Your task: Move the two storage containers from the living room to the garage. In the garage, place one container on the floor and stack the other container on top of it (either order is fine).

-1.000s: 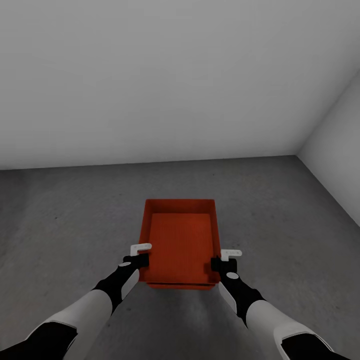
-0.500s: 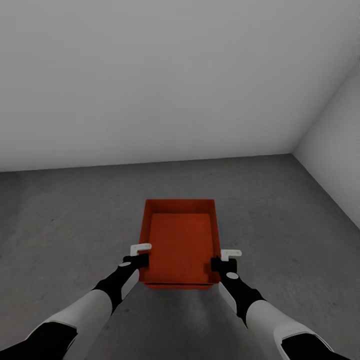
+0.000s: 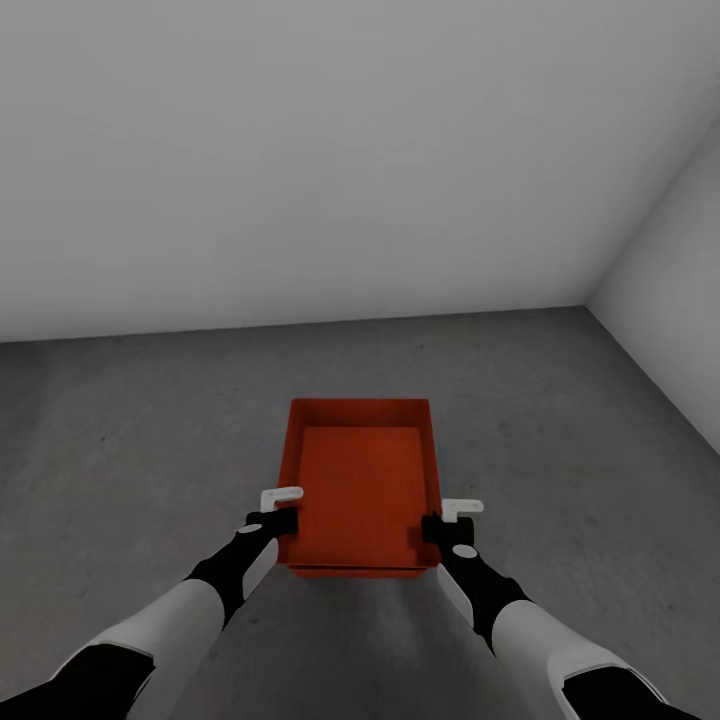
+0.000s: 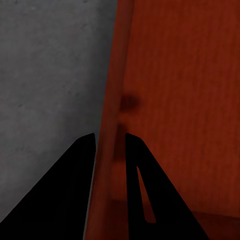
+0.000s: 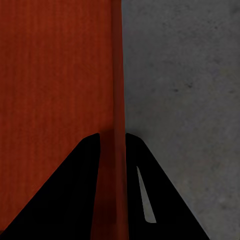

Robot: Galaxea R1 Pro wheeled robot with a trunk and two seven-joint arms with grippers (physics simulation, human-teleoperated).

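Two grippers, one red box

Two grippers pinch the box (image 3: pixel 362 487) at centre frame: the left gripper (image 3: pixel 278 512) clamps its left wall, the right gripper (image 3: pixel 448 521) its right wall. No writing is readable. Grey floor (image 3: pixel 130 450) below, white walls (image 3: pixel 330 150) behind.

Both arms are extended forward and down, angled inward. Left gripper (image 3: pixel 283 520) is clamped on the left wall of the storage container (image 3: pixel 362 480) — right gripper (image 3: pixel 437 527) clamped on its right wall, wrists level.
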